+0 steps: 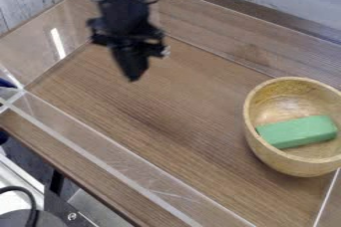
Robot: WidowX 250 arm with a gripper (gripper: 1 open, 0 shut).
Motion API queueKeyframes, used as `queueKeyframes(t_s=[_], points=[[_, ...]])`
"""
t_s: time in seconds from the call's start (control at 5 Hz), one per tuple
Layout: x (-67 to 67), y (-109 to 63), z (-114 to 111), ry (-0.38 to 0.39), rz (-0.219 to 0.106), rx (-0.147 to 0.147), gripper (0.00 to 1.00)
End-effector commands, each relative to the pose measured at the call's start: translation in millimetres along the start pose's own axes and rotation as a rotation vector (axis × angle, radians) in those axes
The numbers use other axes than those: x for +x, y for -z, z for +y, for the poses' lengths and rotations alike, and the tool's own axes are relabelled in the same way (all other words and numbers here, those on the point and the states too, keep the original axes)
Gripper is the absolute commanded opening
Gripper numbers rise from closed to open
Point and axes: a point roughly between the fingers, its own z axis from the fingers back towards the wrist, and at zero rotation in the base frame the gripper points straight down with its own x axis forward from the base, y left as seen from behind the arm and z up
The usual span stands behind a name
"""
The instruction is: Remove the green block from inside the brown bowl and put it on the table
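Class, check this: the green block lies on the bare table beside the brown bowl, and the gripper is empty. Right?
Not quite. The camera view shows the green block lying inside the brown bowl, not on the table. The gripper is indeed empty.

The green block point(297, 131), a flat bright bar, lies tilted inside the brown bowl point(272, 100), toward its 5 o'clock side. The round tan bowl sits at 4 o'clock on the dark wood-grain table point(173, 102).

Table point(200, 121) showing dark matt wood grain; walls point(80, 146) looking like clear glossy acrylic; bowl point(286, 156) appearing smooth pale wood; green block point(297, 131) looking smooth, matt.
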Motion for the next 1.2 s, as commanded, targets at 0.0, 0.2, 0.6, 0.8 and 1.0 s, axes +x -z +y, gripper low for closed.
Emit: queueKeyframes(t_s=[0.0, 0.2, 0.6, 0.8, 1.0], points=[[-3.5, 2.9, 15.1, 0.052, -0.030, 0.008, 0.00], [-8.3, 21.1, 22.9, 0.089, 0.019, -0.005, 1.00], [-6.7, 58.0, 26.8, 0.077, -0.002, 0.076, 0.00], [-4.2, 61.1, 22.6, 0.075, 0.013, 0.135, 0.00], [0.3, 63.9, 16.7, 0.073, 0.021, 0.185, 0.00]])
